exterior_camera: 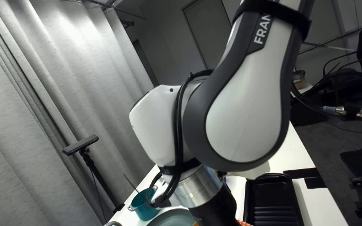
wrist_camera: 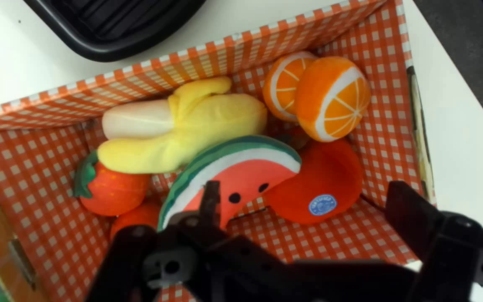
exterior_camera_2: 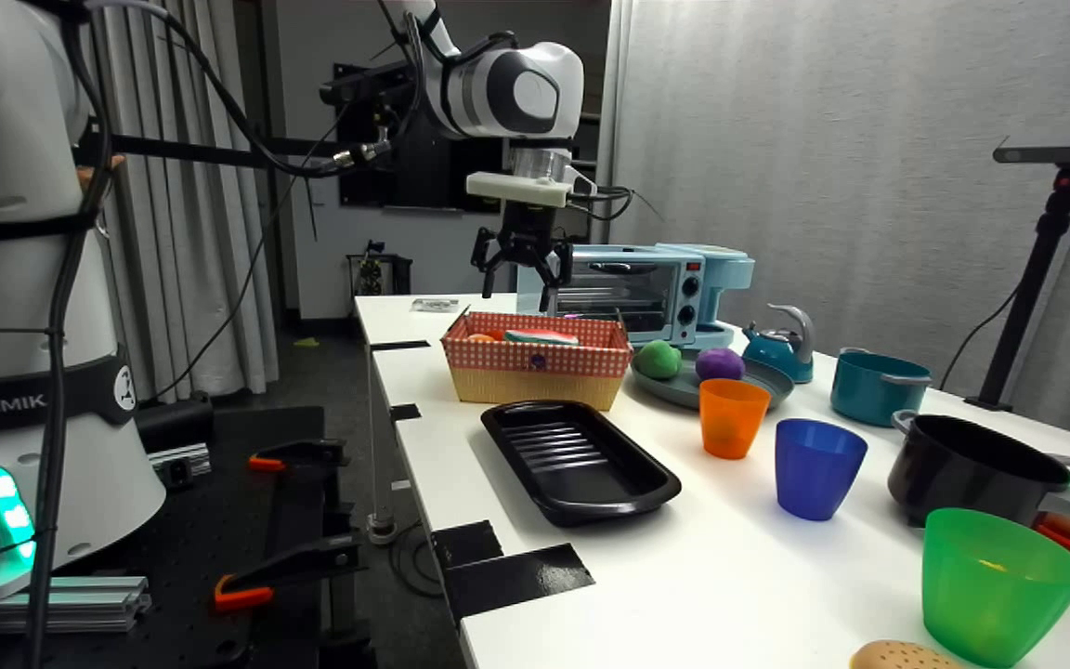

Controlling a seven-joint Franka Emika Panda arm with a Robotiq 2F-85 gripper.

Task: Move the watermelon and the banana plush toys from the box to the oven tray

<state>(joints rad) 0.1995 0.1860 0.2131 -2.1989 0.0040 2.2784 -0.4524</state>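
In the wrist view the watermelon lies in the checkered box, red face up, its green rim against the yellow banana. That banana is partly peeled and rests along the box's tray-side wall; neither exterior view shows it. Part of the watermelon shows above the box rim in an exterior view. My gripper hangs over the box, pointing down, wide open and holding nothing. From the wrist, the left finger overlaps the watermelon's face without gripping it. The black ridged oven tray sits beside the box.
Sharing the box are orange toys, a red plush and a strawberry toy. Behind it stands a blue toaster oven; alongside is a grey plate with toys. Cups, including an orange cup, and a black pot stand farther along.
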